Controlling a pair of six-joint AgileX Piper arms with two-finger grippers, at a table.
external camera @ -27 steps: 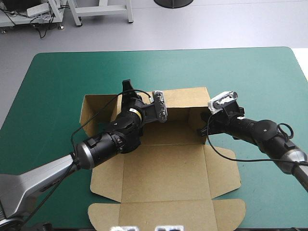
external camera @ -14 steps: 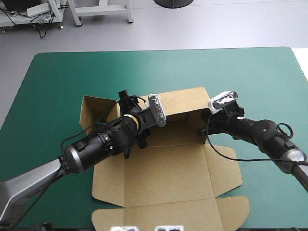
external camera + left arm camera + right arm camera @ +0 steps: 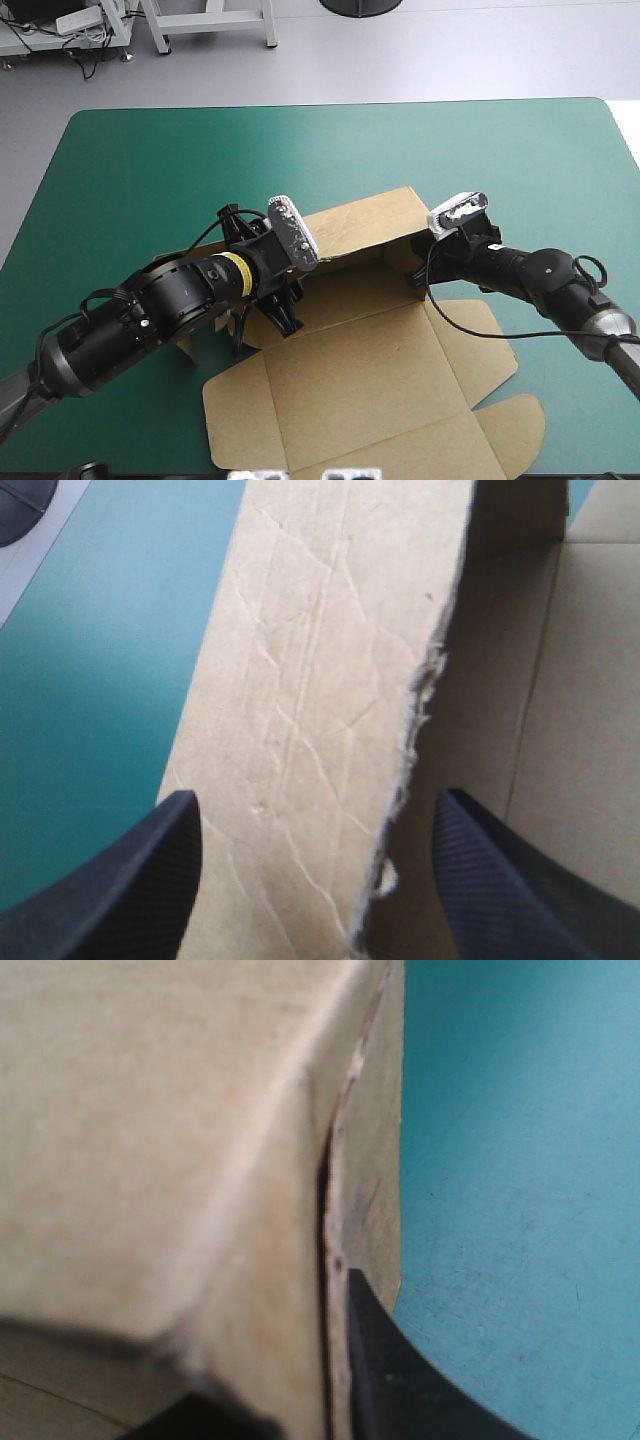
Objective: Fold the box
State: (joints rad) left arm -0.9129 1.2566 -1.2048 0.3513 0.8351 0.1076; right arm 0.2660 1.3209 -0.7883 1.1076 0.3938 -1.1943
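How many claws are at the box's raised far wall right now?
2. The left claw, open, straddles the ragged edge of the far wall; the right claw is shut on the box at that wall's right corner.

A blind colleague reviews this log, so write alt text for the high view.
A brown box of cut board lies partly folded and askew on the teal-green table, its far wall raised, its near panels flat. The left gripper is over the wall's left end; the right gripper is at the wall's right corner.
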